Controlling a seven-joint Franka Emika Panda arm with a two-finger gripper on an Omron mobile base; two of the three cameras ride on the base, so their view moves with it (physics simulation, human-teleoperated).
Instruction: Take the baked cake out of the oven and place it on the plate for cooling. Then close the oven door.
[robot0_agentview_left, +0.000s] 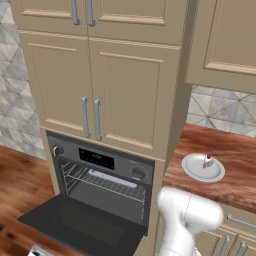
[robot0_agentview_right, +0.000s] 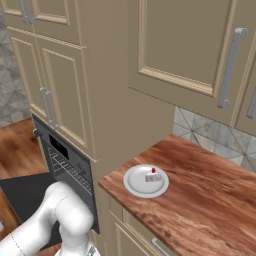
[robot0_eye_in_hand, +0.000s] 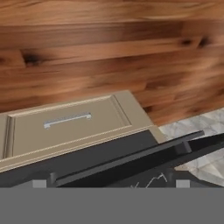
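The tiny white baked cake with its red dot (robot0_agentview_left: 208, 161) sits on the round white-grey plate (robot0_agentview_left: 192, 168). The wide dark oven door (robot0_agentview_left: 80, 224) hangs open, its bar handle (robot0_eye_in_hand: 131, 164) probably at the gripper's 12 o'clock, long axis crosswise. Finger spread: cannot tell.

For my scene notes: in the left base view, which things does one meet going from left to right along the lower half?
oven door → oven → plate → baked cake on the plate's right part
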